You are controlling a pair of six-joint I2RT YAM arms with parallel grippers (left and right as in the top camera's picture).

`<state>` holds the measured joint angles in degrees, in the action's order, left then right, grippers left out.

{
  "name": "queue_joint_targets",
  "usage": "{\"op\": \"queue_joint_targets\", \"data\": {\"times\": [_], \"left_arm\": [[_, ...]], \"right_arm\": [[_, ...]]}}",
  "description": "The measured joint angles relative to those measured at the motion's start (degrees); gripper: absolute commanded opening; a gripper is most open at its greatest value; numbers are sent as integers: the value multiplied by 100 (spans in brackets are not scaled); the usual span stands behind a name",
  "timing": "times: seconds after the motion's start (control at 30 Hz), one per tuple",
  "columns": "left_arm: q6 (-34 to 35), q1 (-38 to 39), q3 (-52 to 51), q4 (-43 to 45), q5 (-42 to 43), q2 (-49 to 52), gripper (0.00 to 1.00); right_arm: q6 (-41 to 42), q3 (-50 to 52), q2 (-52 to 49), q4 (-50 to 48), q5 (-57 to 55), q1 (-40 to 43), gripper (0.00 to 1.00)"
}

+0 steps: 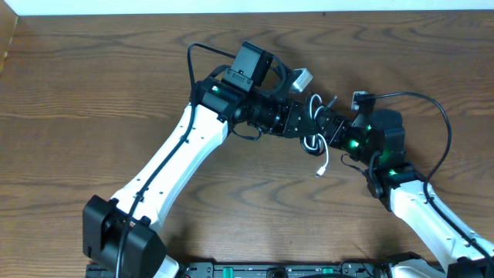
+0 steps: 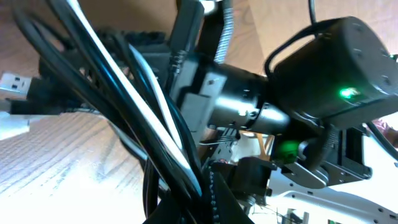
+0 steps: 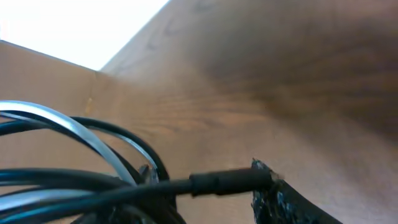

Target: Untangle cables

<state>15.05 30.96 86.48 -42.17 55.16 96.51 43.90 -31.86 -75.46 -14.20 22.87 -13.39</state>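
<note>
Robot lab or test bench, by all signs. Bare wood-grain table (image 1: 93, 93), fenced at left edge by low wooden board (image 1: 6, 46). White strip (image 1: 231, 6) past far edge, wall or floor, cannot tell. Two white-and-black arms based at near edge: left arm (image 1: 174, 158), right arm (image 1: 440, 232). Green status lights (image 1: 353, 144) glowing on joints. Black rail (image 1: 285, 270) with small green parts along near edge. Right wrist view: board meeting table at corner, bright white beyond.
</note>
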Motion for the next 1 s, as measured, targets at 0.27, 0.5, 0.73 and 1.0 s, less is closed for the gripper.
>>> {"op": "queue_joint_targets", "data": {"times": [0.27, 0.5, 0.73, 1.0], "left_arm": [[2, -129, 0, -4, 37, 55, 7], [-2, -267, 0, -142, -920, 52, 8], [-2, -258, 0, -664, -2643, 52, 7], [-4, -33, 0, -1117, -4472, 85, 8]], "right_arm": [[-315, -9, -140, 470, 20, 2, 11], [-409, -9, -85, 542, 474, 203, 1], [-420, -9, 339, 1309, 997, 452, 1], [-562, -57, 859, 2522, 977, 533, 1]]}}
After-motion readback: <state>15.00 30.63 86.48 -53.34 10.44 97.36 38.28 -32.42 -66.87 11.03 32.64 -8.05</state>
